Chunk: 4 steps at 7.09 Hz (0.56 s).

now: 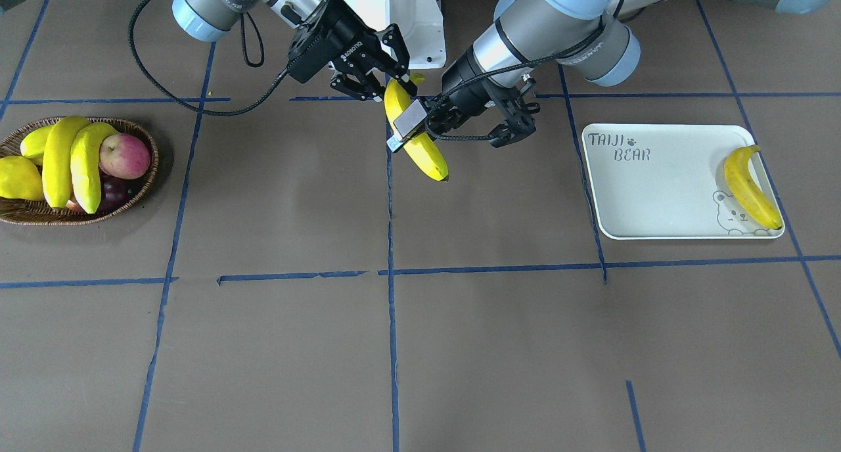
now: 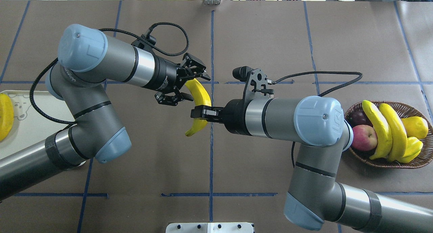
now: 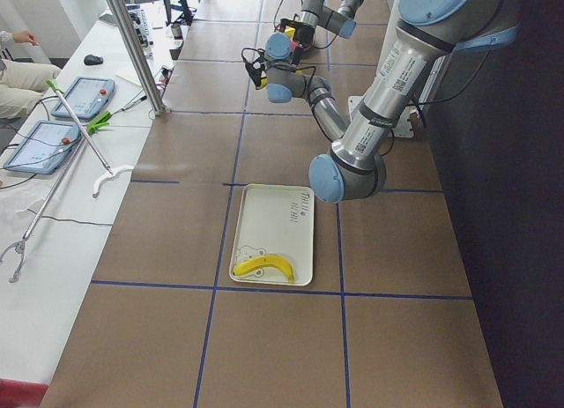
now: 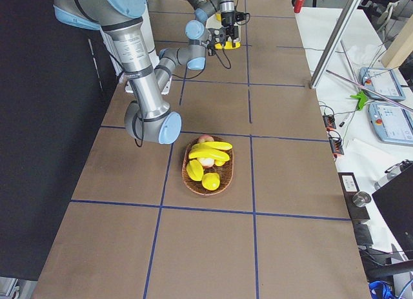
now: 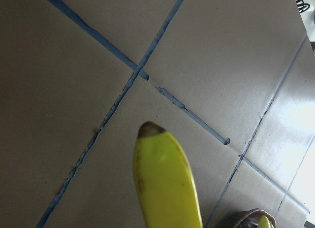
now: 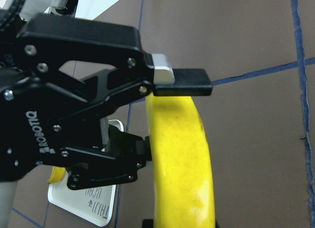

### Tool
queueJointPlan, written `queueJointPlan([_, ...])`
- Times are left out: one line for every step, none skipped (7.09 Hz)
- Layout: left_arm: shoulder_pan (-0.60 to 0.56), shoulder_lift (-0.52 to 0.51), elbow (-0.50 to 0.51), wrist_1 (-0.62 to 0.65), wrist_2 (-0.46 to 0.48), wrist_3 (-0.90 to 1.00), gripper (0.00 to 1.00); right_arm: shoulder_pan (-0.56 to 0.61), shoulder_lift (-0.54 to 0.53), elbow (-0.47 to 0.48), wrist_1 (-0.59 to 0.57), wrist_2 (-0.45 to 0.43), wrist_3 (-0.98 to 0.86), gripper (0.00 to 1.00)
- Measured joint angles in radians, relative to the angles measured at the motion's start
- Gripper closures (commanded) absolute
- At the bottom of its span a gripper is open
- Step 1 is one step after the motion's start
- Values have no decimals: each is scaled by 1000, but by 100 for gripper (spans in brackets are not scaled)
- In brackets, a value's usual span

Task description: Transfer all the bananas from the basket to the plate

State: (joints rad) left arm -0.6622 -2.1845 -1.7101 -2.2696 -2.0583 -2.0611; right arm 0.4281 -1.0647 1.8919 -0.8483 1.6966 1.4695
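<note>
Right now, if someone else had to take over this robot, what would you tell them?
The right gripper is shut on the held banana, above the middle of the table.
The left gripper has a finger on either side of that banana; whether it has clamped is unclear.
Done: one banana lies on the plate.
To do: finish this hand-over, set the banana on the plate, then move the two bananas lying in the basket.

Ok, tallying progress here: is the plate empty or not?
Not empty: one banana lies on the plate, by the bear outline. A second banana is aloft, not yet on it.
</note>
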Motion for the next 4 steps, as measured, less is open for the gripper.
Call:
queueJointPlan([1, -3, -2, 2, 4, -10, 81, 0, 0, 1, 0, -3, 0, 99])
queueJointPlan([1, -4, -4, 3, 5, -14, 96, 0, 0, 1, 0, -6, -1, 95])
queueJointPlan([0, -4, -6, 4, 5, -15, 100, 0, 0, 1, 0, -6, -2, 53])
queueJointPlan([0, -4, -9, 4, 5, -15, 100, 0, -1, 1, 0, -5, -2, 1])
